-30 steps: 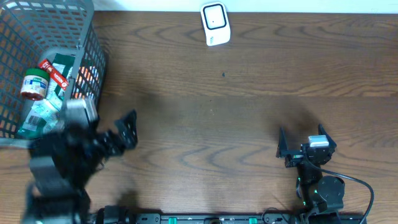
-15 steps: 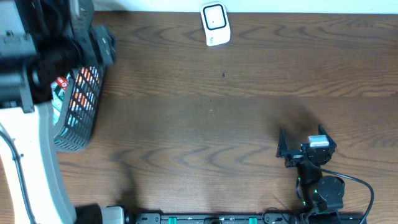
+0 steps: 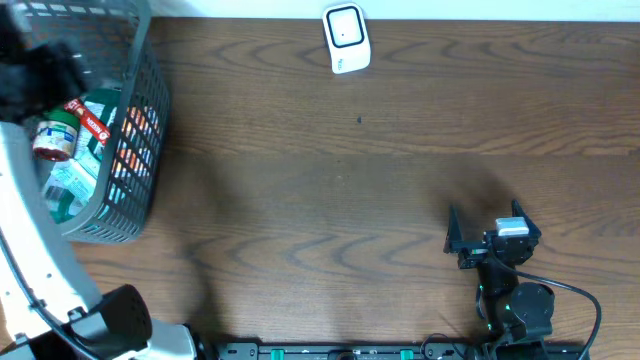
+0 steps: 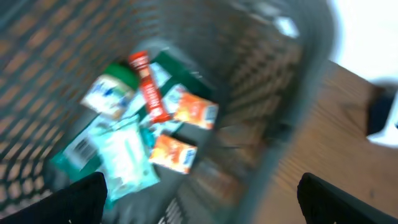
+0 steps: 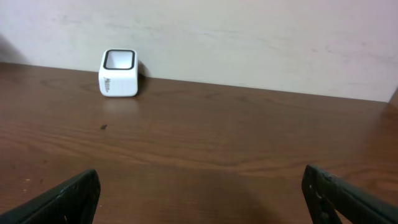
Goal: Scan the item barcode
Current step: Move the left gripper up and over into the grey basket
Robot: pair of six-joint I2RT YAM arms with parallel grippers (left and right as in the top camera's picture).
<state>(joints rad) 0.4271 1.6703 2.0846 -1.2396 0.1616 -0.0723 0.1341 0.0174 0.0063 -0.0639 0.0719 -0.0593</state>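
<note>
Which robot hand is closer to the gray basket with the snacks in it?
Left. The left gripper hangs over the basket, looking down at the packets inside. The right gripper sits far off across the table, near its front edge.

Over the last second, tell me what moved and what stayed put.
The left arm swung from the near-left corner of the table up over the basket; the left claw hangs open above the packets inside, holding nothing. Basket, packets, scanner and the open right claw stayed where they were.
</note>
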